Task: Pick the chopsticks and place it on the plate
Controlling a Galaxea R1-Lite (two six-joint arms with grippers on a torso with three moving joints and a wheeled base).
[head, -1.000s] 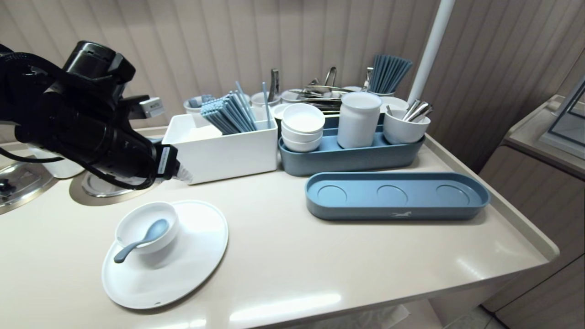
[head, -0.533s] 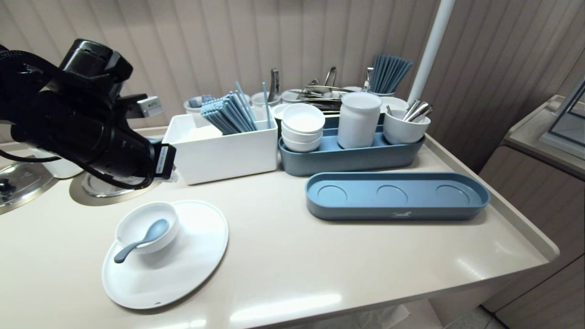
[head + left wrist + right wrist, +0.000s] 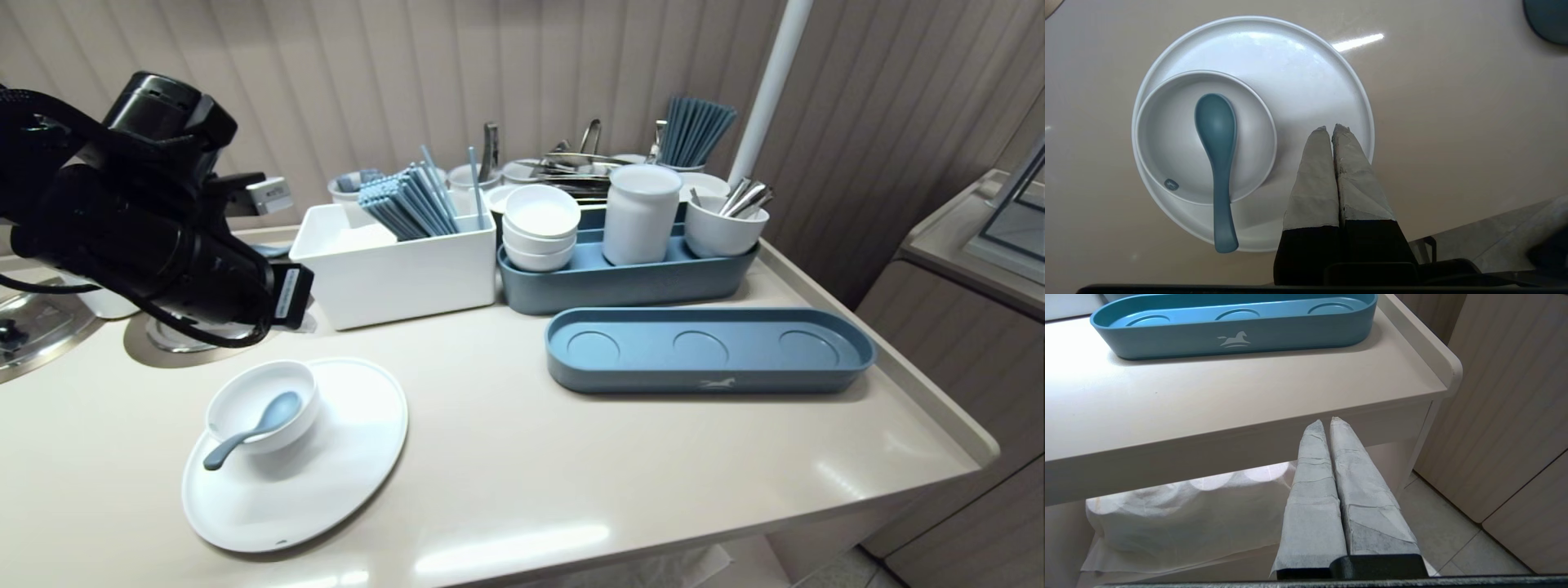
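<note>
Spoon (image 3: 255,427), blue, lay in the white bowl (image 3: 237,396) with its scoop in the hollow and its handle reaching out over the rim. The bowl sat off-centre on the white plate (image 3: 343,457), toward that plate's far left side, on the beige surface (image 3: 531,490). Raised above the plate and just beside the bowl, the left tool (image 3: 1331,127) was clenched. Its padded fingers (image 3: 1314,183) were pressed together with nothing between them, and it touched neither spoon, bowl nor plate. The right tool (image 3: 1327,421) hung low at the surface's front right corner, below its edge, likewise clenched and empty. Behind the plate stood a white box (image 3: 400,282) with blue chopsticks (image 3: 408,204) leaning in it. Right of the box was a blue caddy (image 3: 620,287) carrying stacked small bowls (image 3: 539,224), a white jar (image 3: 641,216) and a cup (image 3: 722,233) of metal cutlery. A long blue tray (image 3: 710,381) lay in front of the caddy.
</note>
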